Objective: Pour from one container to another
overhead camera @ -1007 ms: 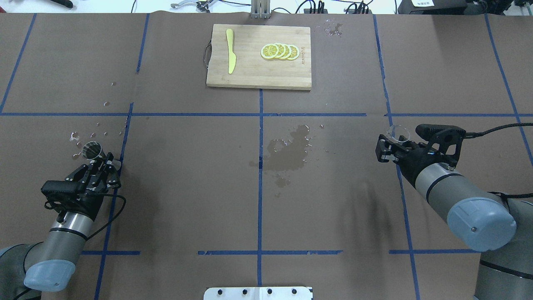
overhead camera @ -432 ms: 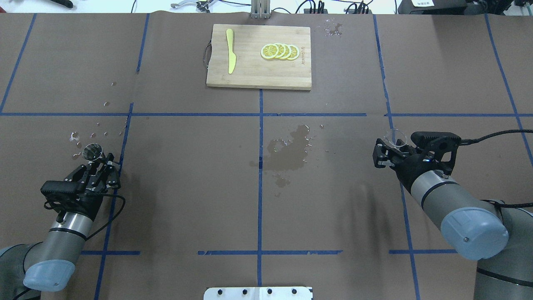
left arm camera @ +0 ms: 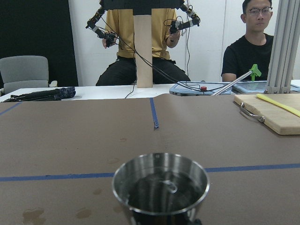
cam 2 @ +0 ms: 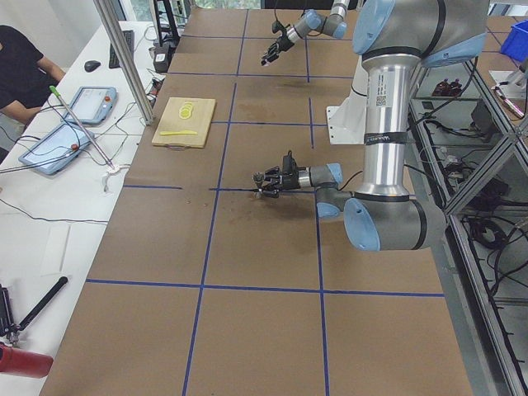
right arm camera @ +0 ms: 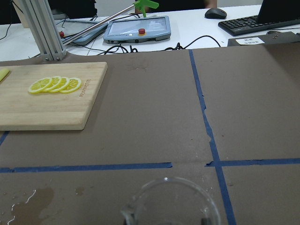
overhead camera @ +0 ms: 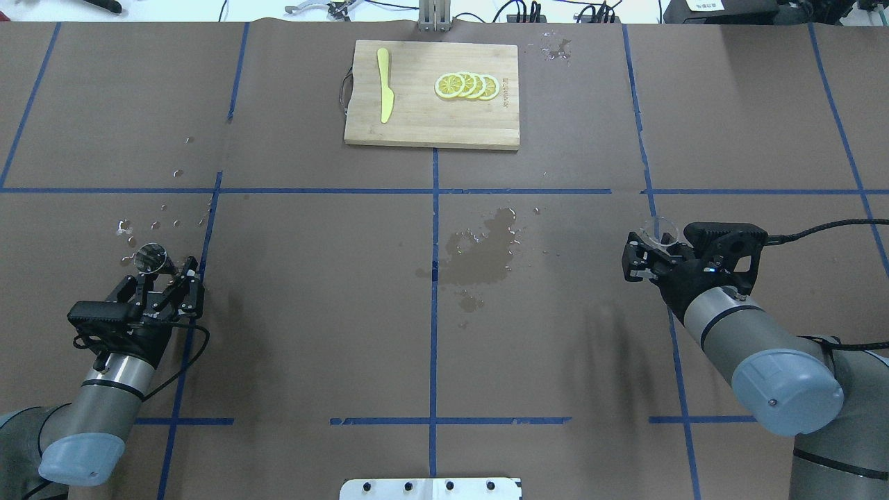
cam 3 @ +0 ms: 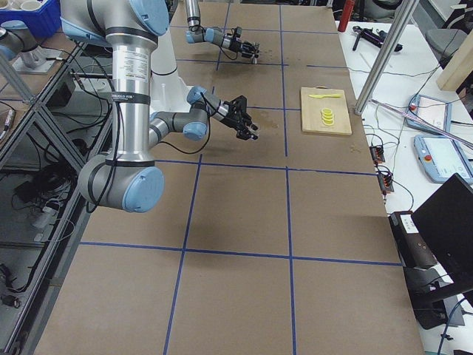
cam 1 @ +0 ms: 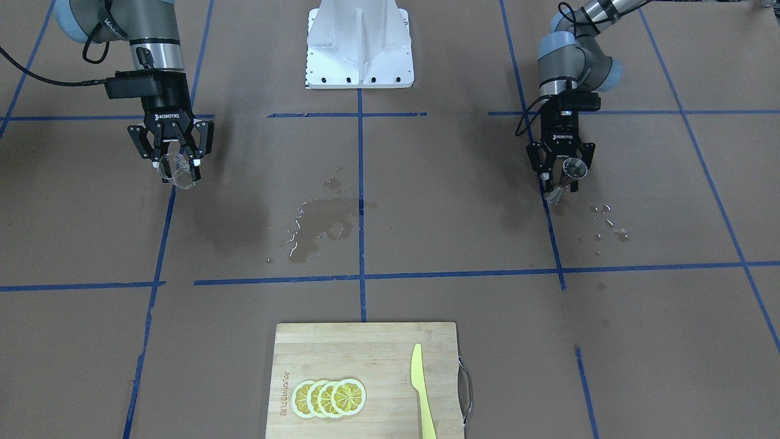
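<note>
Right jaws are clamped on the glass cup (cam 1: 175,168). Left jaws are partly open and still opening, with the jigger (overhead camera: 149,257) standing right at their tips.

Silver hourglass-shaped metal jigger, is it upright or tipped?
Upright: the silver hourglass-shaped metal jigger shows a level round rim facing up in the left wrist view.
</note>
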### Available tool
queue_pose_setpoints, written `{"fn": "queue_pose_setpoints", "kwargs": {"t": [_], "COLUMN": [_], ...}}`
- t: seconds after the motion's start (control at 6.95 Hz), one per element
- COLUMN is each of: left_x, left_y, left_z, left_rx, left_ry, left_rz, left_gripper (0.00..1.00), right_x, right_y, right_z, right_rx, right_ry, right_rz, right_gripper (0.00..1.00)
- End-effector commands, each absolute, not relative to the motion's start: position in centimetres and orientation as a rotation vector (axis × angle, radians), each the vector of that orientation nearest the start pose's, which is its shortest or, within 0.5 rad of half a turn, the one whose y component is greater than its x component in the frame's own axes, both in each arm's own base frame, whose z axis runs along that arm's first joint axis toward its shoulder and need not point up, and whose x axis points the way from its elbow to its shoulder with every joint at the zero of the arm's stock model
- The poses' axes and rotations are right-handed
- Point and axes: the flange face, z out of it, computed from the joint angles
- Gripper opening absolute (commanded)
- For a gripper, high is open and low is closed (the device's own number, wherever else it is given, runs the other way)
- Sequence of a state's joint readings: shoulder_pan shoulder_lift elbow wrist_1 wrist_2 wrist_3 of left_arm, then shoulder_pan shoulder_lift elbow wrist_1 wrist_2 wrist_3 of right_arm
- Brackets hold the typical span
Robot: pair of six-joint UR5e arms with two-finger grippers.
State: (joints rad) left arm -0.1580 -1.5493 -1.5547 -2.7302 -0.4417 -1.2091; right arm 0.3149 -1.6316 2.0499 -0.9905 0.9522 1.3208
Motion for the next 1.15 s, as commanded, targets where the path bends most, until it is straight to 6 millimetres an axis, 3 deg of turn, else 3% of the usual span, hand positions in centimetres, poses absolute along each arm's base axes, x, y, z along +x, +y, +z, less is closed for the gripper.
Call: {"fn": "queue_pose_setpoints", "kwargs": {"t": [0.0, 0.58, 1.01], "left_x": [42.3, 42.4, 35.8], "left_y": [-29.4, -29.2, -27.5], "left_z": [52.8, 52.2, 52.1], "left_rx": [1.213, 1.160, 1.067], "left_ry": [0.702, 0.747, 0.791], "left_rz": [-0.464, -0.433, -0.358], "left_gripper": [1.00, 1.00, 1.00], "right_x": [-37.6, -38.0, -38.4], "right_y": [-32.3, -32.3, -32.2], "right_z": [39.5, 41.6, 42.9], "right_rx": [0.813, 0.859, 0.881], "right_ry": [-0.756, -0.690, -0.653], "right_rz": [0.363, 0.365, 0.362], "right_gripper": [0.00, 0.00, 0.00]}}
